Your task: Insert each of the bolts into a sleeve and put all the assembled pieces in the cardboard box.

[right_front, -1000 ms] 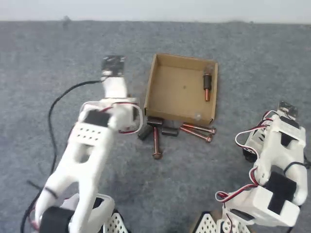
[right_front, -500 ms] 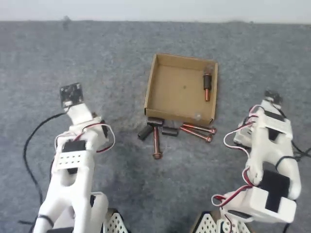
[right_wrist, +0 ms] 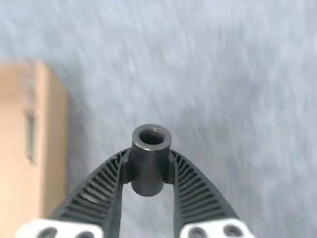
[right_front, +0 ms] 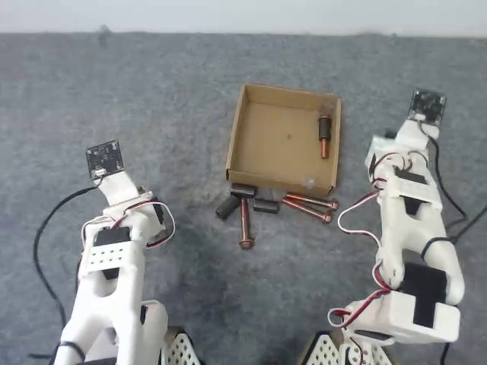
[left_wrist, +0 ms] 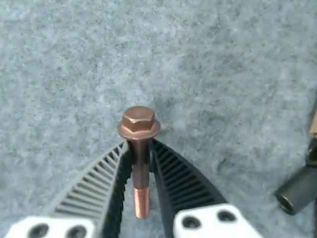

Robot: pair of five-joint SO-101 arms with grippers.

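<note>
On the grey carpeted bench (right_front: 152,99), your left hand (left_wrist: 140,148) clamps a copper bolt (left_wrist: 139,124) and your right hand (right_wrist: 150,171) a black sleeve (right_wrist: 151,144), right of the cardboard box (right_front: 236,129) at upper centre. The parts are still far apart: your right hand is moving the sleeve while your left holds still.

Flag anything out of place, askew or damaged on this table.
Nothing is damaged or spilled. The loose copper bolts and black cylindrical sleeves lie jumbled at odd angles on the grey carpet, beside the near wall of the brown cardboard box, outside it. One assembled piece lies inside.
</note>
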